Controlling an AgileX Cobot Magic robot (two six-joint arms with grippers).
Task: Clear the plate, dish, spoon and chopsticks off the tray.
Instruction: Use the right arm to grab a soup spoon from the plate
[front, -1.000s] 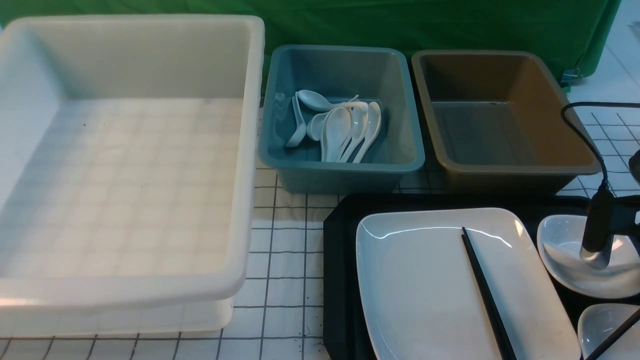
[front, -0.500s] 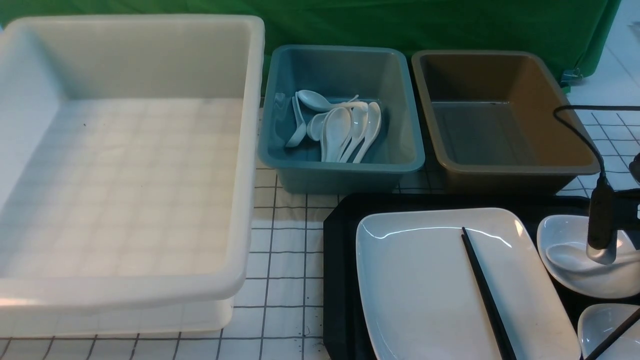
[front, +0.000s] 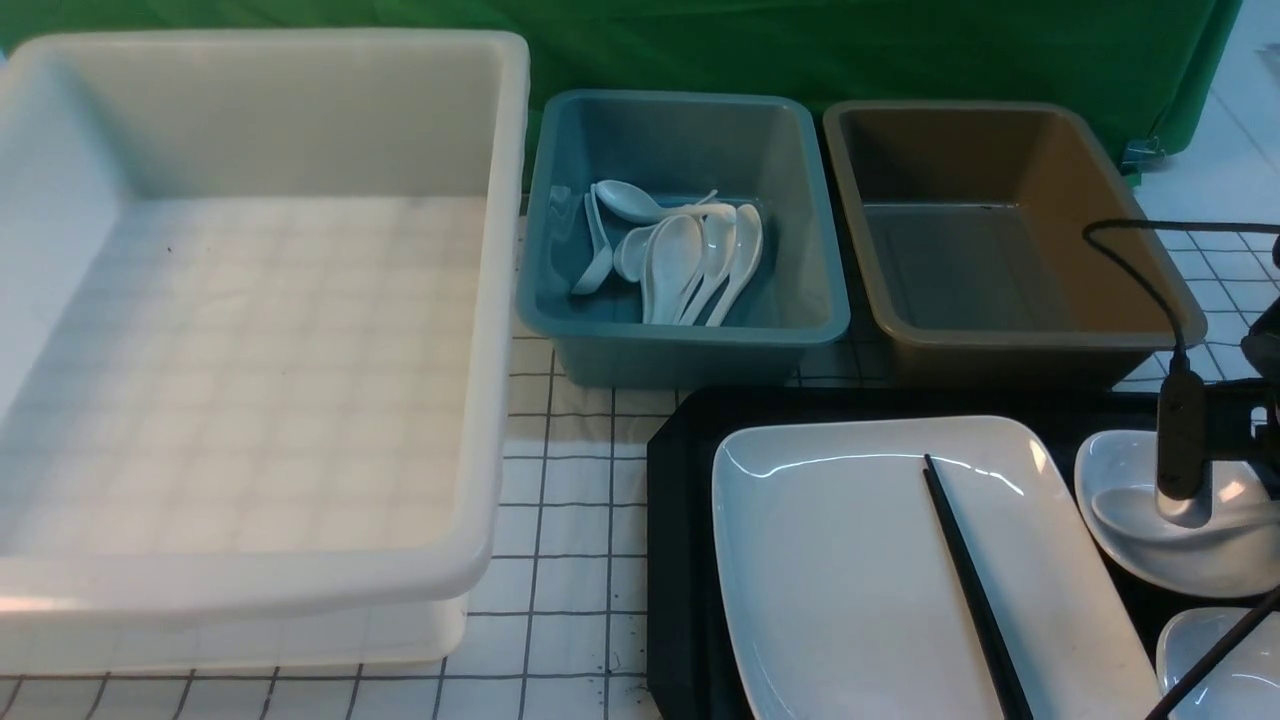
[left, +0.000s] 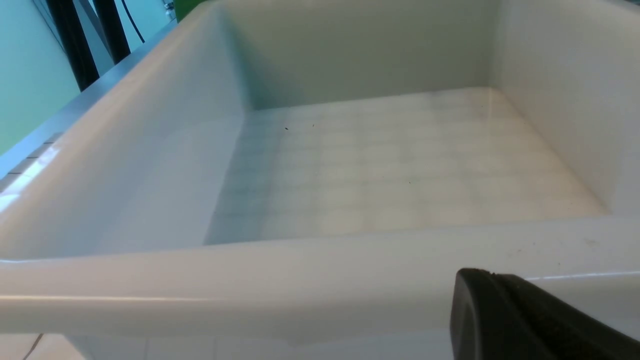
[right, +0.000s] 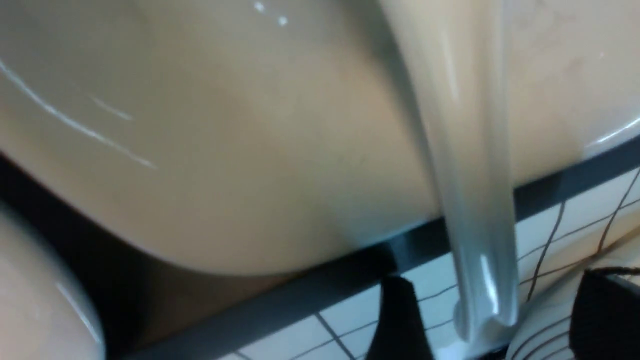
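Note:
The black tray (front: 680, 520) sits at the front right. On it lies the large white plate (front: 840, 560) with a pair of black chopsticks (front: 965, 580) across it. A black cable runs over a small white dish (front: 1230, 690) at the right edge. A second small dish (front: 1110, 470) holds the white spoon (front: 1125, 508). My right gripper (right: 492, 300) is open, and the spoon's handle (right: 475, 200) runs between its fingers without touching them. Only one finger (left: 500, 320) of my left gripper shows, in front of the white bin's near wall.
A large empty white bin (front: 250, 330) fills the left. A blue bin (front: 690, 130) holding several white spoons stands behind the tray, with an empty brown bin (front: 1010, 140) beside it. The right arm's black cable (front: 1140, 270) loops over the brown bin's right rim.
The right wrist and its cable have shifted a little to the left over the dish. The spoon, plate and chopsticks lie as before.

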